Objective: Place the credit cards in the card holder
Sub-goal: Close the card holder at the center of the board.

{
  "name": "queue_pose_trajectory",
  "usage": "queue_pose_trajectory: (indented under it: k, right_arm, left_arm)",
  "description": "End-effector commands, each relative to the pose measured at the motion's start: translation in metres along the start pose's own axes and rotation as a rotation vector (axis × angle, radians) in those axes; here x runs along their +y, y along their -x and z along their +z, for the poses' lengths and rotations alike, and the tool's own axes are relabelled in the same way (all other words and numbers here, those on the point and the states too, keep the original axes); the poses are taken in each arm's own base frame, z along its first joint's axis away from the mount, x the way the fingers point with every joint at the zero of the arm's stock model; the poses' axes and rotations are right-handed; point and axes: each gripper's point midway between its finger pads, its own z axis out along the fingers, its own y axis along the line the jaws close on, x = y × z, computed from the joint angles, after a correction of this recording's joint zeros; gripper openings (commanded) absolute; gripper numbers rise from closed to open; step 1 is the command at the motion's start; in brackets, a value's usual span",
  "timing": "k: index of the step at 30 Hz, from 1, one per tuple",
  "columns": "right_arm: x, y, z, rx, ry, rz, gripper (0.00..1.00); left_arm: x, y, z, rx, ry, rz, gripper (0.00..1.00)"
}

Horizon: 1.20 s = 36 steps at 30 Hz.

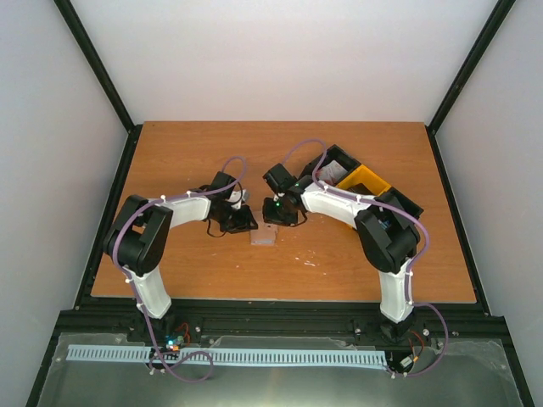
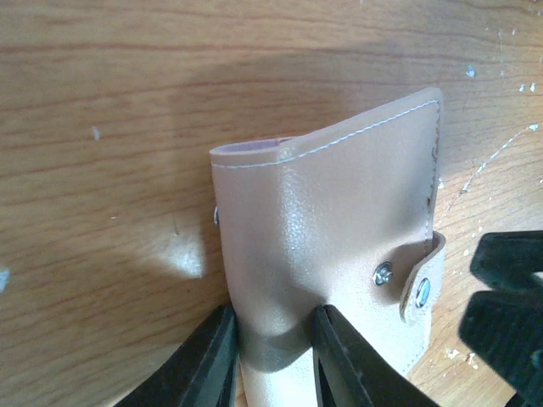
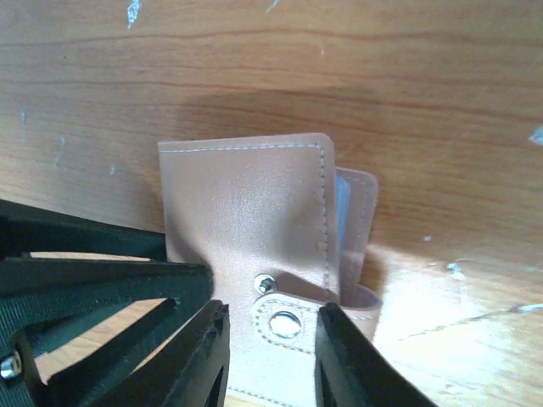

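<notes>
On table [image 1: 373, 263] centre, top view: holder [image 1: 264, 236] is too small to read its axis. Left wrist: holder is folded, long axis running away from camera, and left gripper [image 2: 273, 329] pinches its near tan cover. Right wrist: right gripper [image 3: 271, 331] is narrowly parted, straddling snap tab [image 3: 287, 323]; cannot tell if it clamps.

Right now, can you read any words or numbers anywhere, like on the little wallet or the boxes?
None can be read.
The card holder shows only a plain tan cover, stitching and metal snaps, no print.
The bins are too small in the top view to show any lettering.
</notes>
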Motion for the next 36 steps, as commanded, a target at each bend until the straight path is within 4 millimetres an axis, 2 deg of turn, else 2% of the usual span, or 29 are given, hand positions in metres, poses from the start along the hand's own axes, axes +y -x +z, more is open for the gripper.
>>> queue_pose_trajectory:
  k: [1, 5, 11, 15, 23, 33, 36]
  right_arm:
    - [-0.010, -0.001, -0.016, -0.027, -0.155, -0.046, 0.32]
    - [-0.004, -0.002, -0.011, -0.039, -0.259, -0.110, 0.38]
    - [-0.006, -0.004, -0.002, -0.038, -0.382, -0.155, 0.38]
    - [-0.009, -0.006, 0.001, -0.041, -0.421, -0.153, 0.37]
    - [-0.011, -0.003, 0.007, -0.052, -0.459, -0.159, 0.27]
    - [-0.012, 0.002, -0.002, -0.079, -0.479, -0.155, 0.04]
    - [-0.010, 0.003, -0.003, -0.087, -0.468, -0.152, 0.03]
  left_arm:
    - [0.014, -0.011, 0.013, 0.052, 0.037, -0.011, 0.27]
    - [0.017, -0.015, 0.014, 0.073, 0.046, -0.049, 0.27]
    - [0.024, -0.021, 0.016, 0.080, 0.063, -0.116, 0.27]
    - [0.023, -0.022, 0.014, 0.083, 0.001, -0.156, 0.27]
    - [0.014, -0.024, 0.015, 0.098, -0.074, -0.155, 0.26]
    - [0.014, -0.024, 0.015, 0.101, -0.079, -0.152, 0.26]
    - [0.013, -0.024, 0.016, 0.101, -0.082, -0.148, 0.26]
